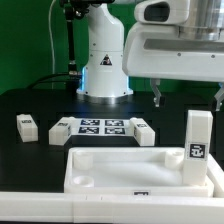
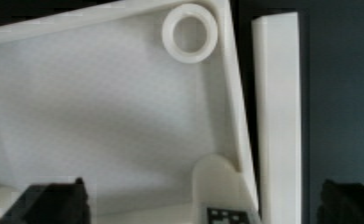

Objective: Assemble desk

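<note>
The exterior view sits low and close at the black table's edge, facing the arm's base across the tabletop. The wrist view looks steeply down, very near, on most of that tabletop, which both views share.

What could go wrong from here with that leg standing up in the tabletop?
1. The open hand hangs above the upright leg; coming down off centre, a finger could land on its top and tip it.
2. Whether that leg is fully seated in the tabletop cannot be told, so a twist or pull might lift it out.
</note>
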{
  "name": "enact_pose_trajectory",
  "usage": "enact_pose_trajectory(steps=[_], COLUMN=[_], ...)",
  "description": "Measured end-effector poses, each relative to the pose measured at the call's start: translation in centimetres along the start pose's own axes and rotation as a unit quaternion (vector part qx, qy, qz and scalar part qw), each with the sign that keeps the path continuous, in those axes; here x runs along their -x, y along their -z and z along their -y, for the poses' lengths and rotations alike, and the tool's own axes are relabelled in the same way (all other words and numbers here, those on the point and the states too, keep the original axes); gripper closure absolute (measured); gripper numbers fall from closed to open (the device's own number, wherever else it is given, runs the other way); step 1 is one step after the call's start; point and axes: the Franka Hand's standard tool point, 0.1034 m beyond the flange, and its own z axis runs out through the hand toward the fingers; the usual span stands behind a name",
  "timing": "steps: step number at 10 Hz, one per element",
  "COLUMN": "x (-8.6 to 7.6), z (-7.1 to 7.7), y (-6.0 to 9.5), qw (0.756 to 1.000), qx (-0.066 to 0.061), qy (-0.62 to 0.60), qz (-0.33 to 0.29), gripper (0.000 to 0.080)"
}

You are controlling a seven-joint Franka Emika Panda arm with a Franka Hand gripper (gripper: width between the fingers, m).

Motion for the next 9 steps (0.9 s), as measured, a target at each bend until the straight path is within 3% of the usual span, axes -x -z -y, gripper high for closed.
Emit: enact_pose_trajectory(steps=[1, 5, 6, 9], x=[0.6, 0.6, 1.1, 5.5], z=[-0.5, -0.5, -0.8, -2.4], y=[-0.5, -0.6, -1.4, -4.7], qw=[1.000, 1.000, 1.000, 0.996], qx=[-0.008, -0.007, -0.006, -0.003], qy=[-0.012, -0.010, 0.020, 0.081], qz=[0.001, 0.002, -0.011, -0.024], gripper=[0.0151, 0.0151, 0.0151, 0.0151])
